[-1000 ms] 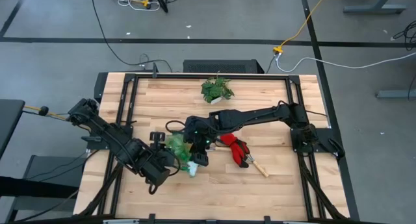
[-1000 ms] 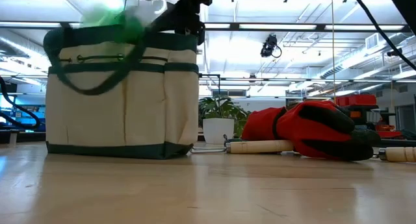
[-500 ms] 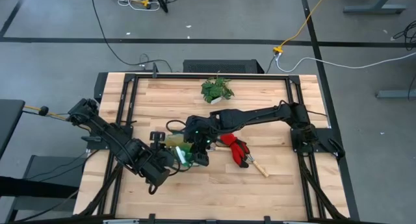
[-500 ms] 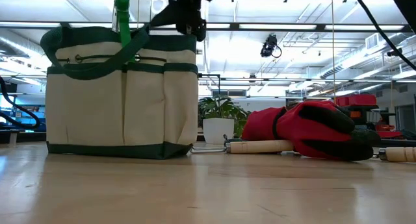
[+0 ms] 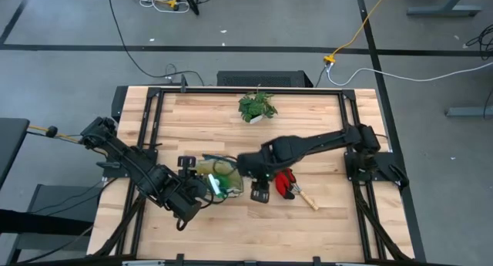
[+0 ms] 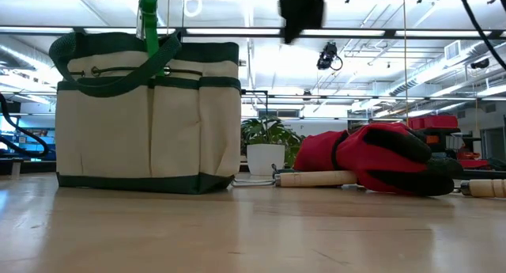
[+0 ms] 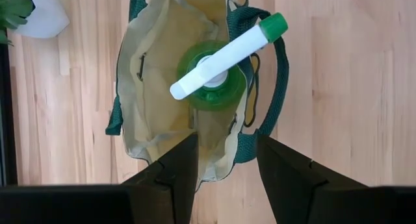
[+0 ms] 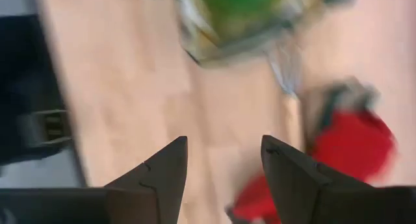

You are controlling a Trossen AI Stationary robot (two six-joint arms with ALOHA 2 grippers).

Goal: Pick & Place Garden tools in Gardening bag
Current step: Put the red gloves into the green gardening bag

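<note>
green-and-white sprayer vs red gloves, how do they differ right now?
Place: the green-and-white plastic sprayer stands inside the cream fabric bag with green trim; the red gloves lie on the wooden table beside a wooden tool handle. Pose: the sprayer is upright, its top poking above the bag's rim; the gloves lie flat. Neither is held.

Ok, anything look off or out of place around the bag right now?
Only a little: the green piece stands in the gardening bag with its top poking above the rim. The red gloves lie on the table beside the bag.
</note>
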